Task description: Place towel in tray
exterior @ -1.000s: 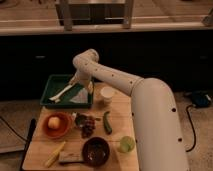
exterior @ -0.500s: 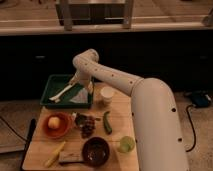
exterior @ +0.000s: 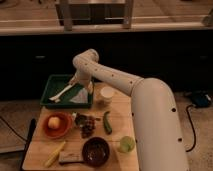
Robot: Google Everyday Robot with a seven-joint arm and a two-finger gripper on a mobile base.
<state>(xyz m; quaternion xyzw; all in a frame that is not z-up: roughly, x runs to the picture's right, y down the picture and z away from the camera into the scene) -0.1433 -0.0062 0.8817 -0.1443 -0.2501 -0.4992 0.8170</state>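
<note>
Across the right half of the view the robot's thick white arm [exterior: 150, 115] rises from the lower right, runs up and leftward over the wooden table [exterior: 40, 150], and bends at a rounded elbow above the green tray [exterior: 50, 87]. From that bend the wrist drops down, so the gripper [exterior: 82, 86] hangs just over the tray's right part, its fingers spread apart and pinching nothing. Beneath it the pale towel [exterior: 77, 96] lies inside the tray, beside a long thin white stick [exterior: 61, 93]. Just right of the tray stands a white cup [exterior: 106, 94].
</note>
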